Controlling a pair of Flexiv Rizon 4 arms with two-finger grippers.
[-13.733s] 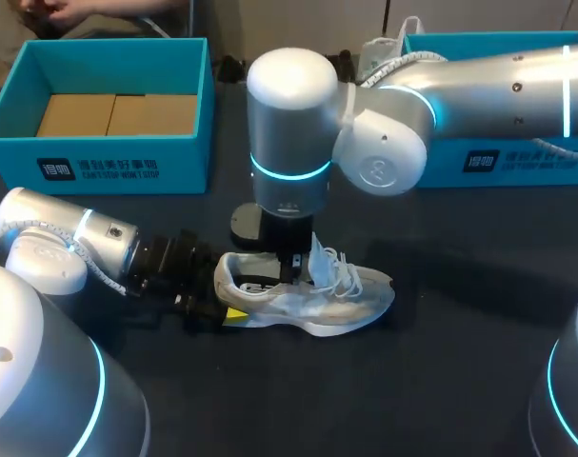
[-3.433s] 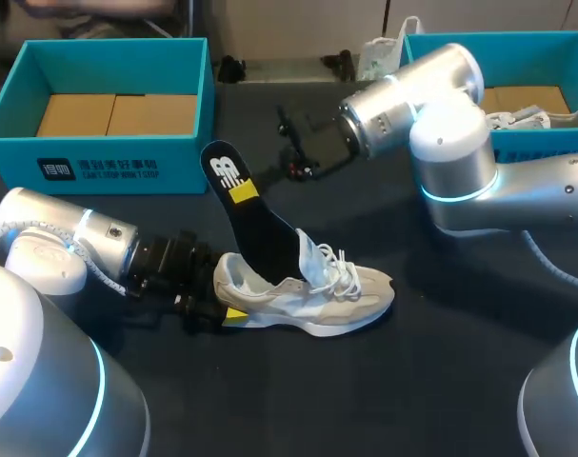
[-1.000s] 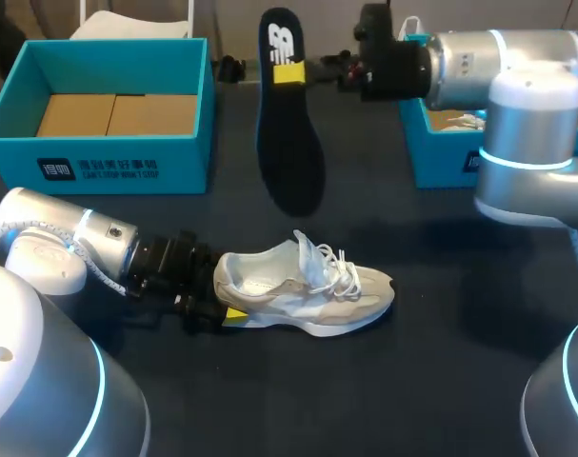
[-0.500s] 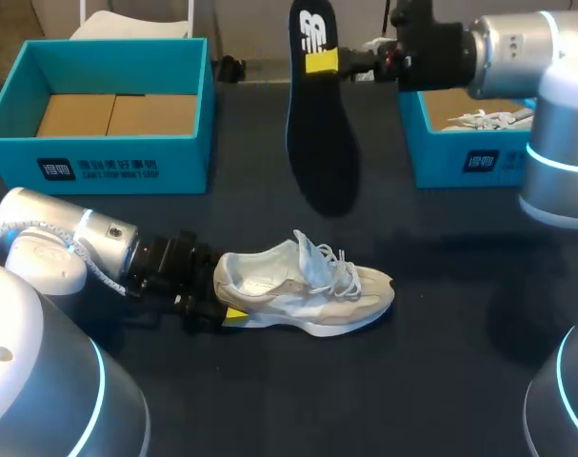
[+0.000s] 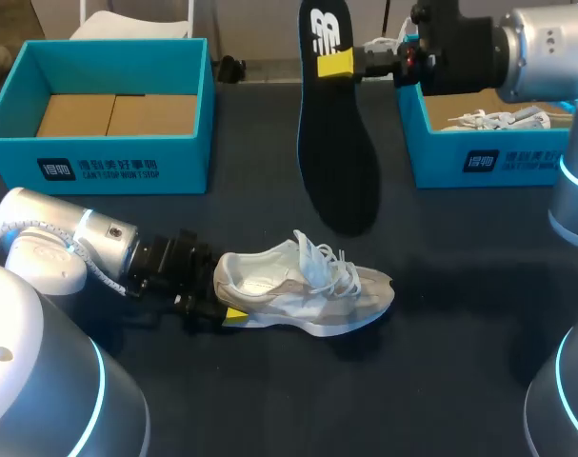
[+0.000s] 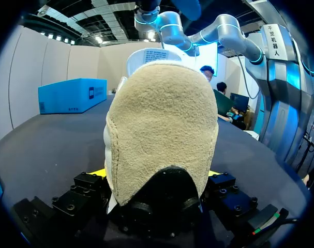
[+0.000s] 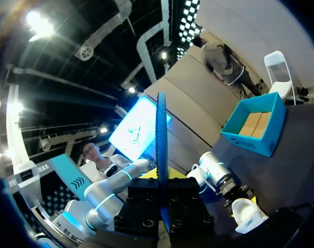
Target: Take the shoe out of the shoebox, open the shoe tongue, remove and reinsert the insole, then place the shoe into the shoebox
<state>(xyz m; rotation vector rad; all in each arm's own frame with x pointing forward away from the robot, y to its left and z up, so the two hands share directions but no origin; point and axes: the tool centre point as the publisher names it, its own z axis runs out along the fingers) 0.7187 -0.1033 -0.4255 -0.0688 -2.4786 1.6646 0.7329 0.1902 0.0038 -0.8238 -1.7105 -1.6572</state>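
A white and beige shoe [image 5: 308,290] lies on the dark table, toe to the right, with its tongue and laces pulled up. My left gripper [image 5: 222,293] is shut on its heel, fingers spread wide. In the left wrist view the suede heel [image 6: 162,129] fills the gap in that gripper [image 6: 157,175], a yellow tip against each side. High over the table's far middle, my right gripper [image 5: 379,62] is shut on the heel end of a black insole [image 5: 336,162], which hangs toe down above the shoe. In the right wrist view the insole [image 7: 161,150] shows edge-on, clamped in the gripper [image 7: 164,199].
A teal box [image 5: 108,162] with cardboard inside stands at the back left. A second teal box [image 5: 479,157] at the back right holds another white shoe [image 5: 493,119]. My right arm reaches across above that box.
My right arm has carried the insole to the right and slightly higher. The shoe and my left arm have not moved.
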